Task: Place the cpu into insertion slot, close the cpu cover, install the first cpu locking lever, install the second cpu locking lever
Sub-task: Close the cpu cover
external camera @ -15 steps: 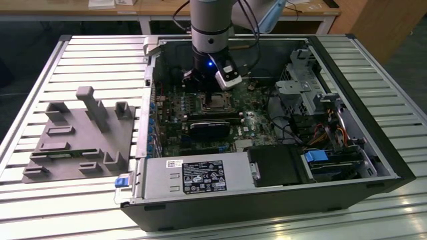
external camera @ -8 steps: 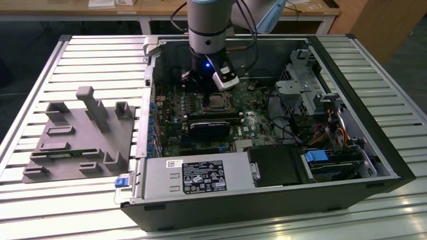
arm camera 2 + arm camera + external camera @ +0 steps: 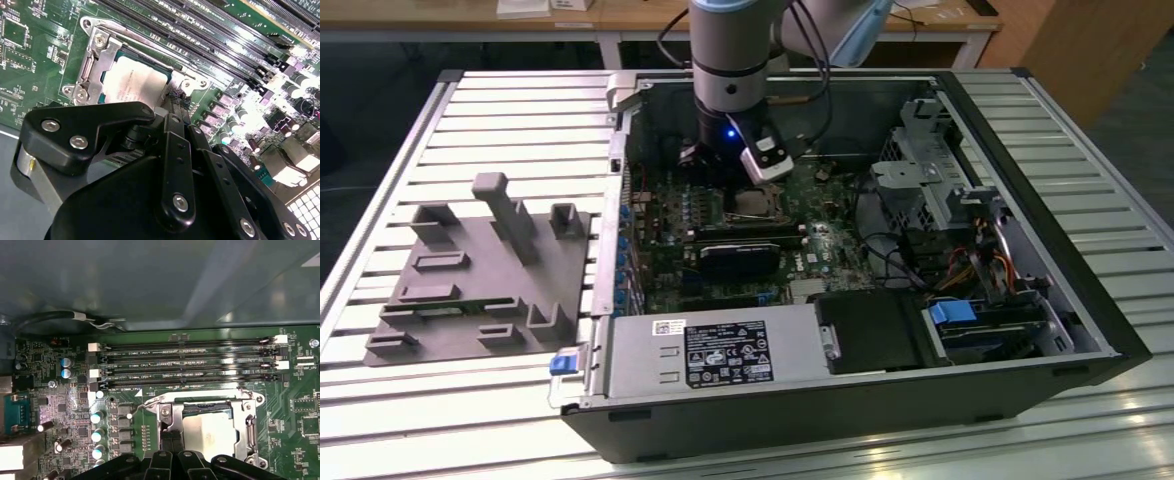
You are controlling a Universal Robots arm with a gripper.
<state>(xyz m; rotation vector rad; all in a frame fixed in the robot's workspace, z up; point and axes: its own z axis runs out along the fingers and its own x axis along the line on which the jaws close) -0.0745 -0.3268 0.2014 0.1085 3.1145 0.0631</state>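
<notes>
The cpu (image 3: 211,434) lies in the insertion slot (image 3: 205,409), its dull silver top showing through the window of the cpu cover (image 3: 167,416), which is lowered flat over it. Both wrist views show this; in the second wrist view the cpu (image 3: 134,82) sits inside the silvery cover (image 3: 95,57). A thin wire locking lever (image 3: 150,401) runs along the socket side that faces the memory slots. My gripper (image 3: 172,441) is shut, its two black fingers pressed together at the edge of the cover. In the exterior view the gripper (image 3: 723,182) hangs just beside the cpu (image 3: 750,203).
Long black memory slots (image 3: 190,365) run beside the socket, with a row of capacitors (image 3: 97,419) close by. The open case holds a dark block (image 3: 736,258), a power supply (image 3: 720,350) and a drive cage (image 3: 947,180). A grey fixture (image 3: 480,270) lies on the slatted table.
</notes>
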